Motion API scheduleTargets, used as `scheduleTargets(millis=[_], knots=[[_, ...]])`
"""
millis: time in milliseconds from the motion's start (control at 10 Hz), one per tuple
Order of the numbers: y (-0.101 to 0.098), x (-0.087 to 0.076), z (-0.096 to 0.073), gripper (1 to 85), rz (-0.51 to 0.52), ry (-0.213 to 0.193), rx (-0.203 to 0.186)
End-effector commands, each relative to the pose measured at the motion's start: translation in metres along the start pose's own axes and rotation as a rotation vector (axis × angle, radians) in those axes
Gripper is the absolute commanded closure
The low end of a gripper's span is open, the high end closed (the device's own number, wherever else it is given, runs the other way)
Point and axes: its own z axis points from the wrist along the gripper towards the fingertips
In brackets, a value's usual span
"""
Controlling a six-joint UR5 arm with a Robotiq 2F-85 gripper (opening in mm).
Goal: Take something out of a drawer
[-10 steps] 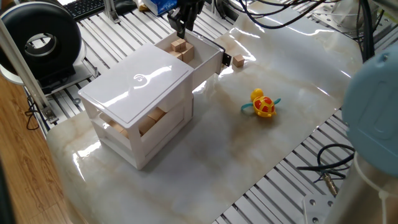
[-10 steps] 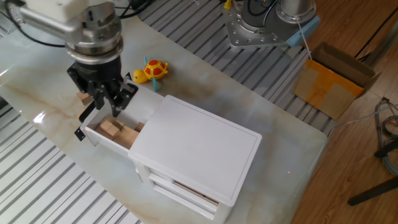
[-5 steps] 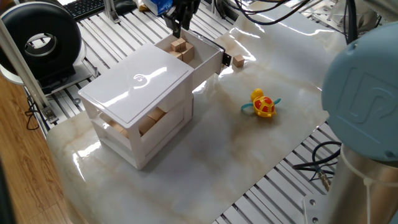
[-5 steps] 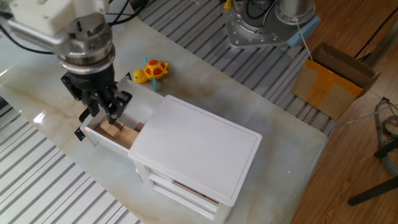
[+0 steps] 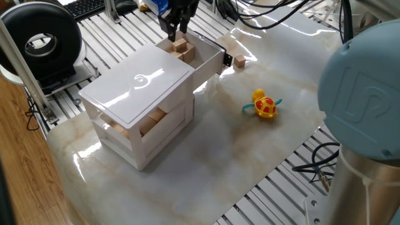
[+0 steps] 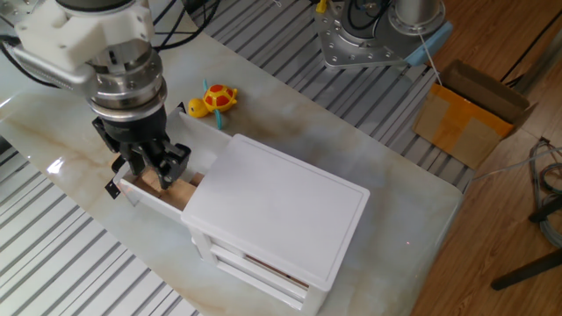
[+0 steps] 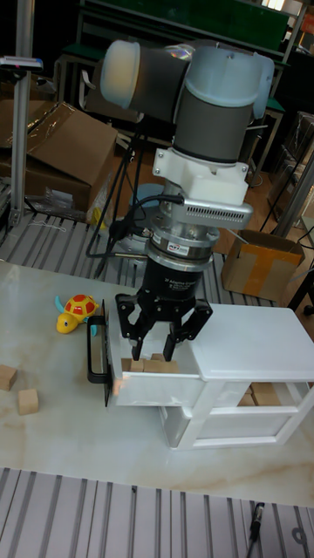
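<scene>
The drawer, top tier of the white box, is pulled open, its black knob facing out. Several wooden blocks lie inside it. My gripper hangs straight above the drawer's middle, open, fingers pointing down. In the other fixed view the gripper reaches into the drawer with a block beside its fingers. The tall fixed view has the open gripper with fingertips level with the blocks in the drawer. Nothing is gripped.
A yellow and red toy turtle lies on the marble tabletop right of the box. A loose wooden block sits near the knob, and two loose blocks show at the left in the tall view. Lower tiers hold more blocks.
The gripper has come down over the open drawer and shifted toward its inner end, fingers still apart. The blocks and drawer have not moved.
</scene>
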Motion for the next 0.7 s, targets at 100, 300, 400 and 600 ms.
scheduleTargets(millis=[100, 300, 400, 600], knots=[[0.005, -0.0035, 0.0074, 31.7, 0.007, -0.015, -0.03], [0.0045, -0.0029, 0.008, 31.3, 0.003, -0.013, -0.027], [0.0057, -0.0013, 0.009, 31.3, 0.003, -0.008, -0.028], [0.0072, 0.001, 0.0144, 31.3, -0.004, -0.006, -0.033]])
